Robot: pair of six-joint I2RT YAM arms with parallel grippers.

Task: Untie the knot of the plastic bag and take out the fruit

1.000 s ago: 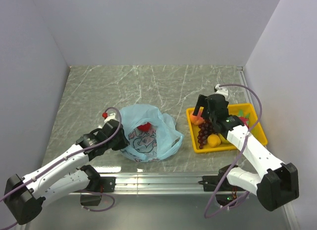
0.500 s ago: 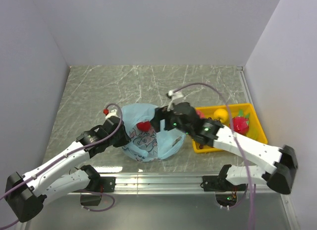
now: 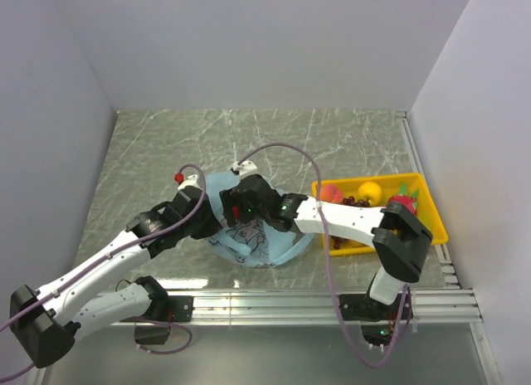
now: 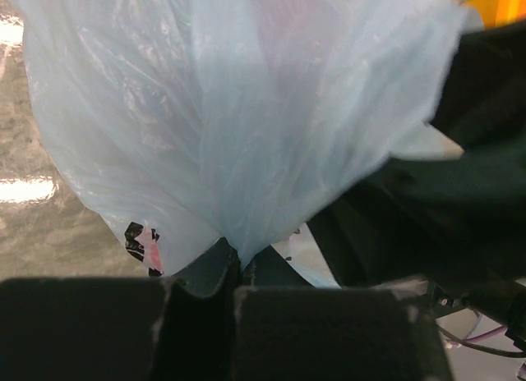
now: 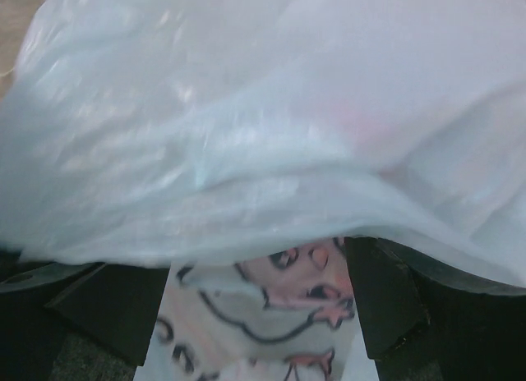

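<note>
As the overhead camera has it, the bag [image 3: 264, 246] lies on the table [image 3: 166, 153] near the front edge, about midway between left and right, and both arms meet on it. The left gripper [image 3: 212, 227] is at the bag's left side. The right gripper [image 3: 238, 209] sits on top of the bag, its arm stretched across from the right. From up here I cannot tell how either pair of fingers is set. Just right of the bag is a yellow tray [image 3: 433, 204] holding a peach [image 3: 330, 192], a yellow fruit [image 3: 371, 189], grapes [image 3: 355, 202] and a red fruit with green leaves [image 3: 402, 204].

The left wrist camera adds what the overhead view hides. The left gripper [image 4: 234, 270] is pressed together on a gathered fold of the bag [image 4: 230, 110], and the film fans out upward from that pinch. The dark right arm [image 4: 444, 200] fills the right side, and a corner of the tray [image 4: 509, 3] shows at the top right.

The right wrist camera is filled with pale blue film. The bag [image 5: 271, 110] drapes over the right gripper [image 5: 255, 307], whose fingers [image 5: 386, 303] are spread wide, one on each side of a cartoon print [image 5: 283, 315] with pink in it. Whether they touch the film cannot be told.
</note>
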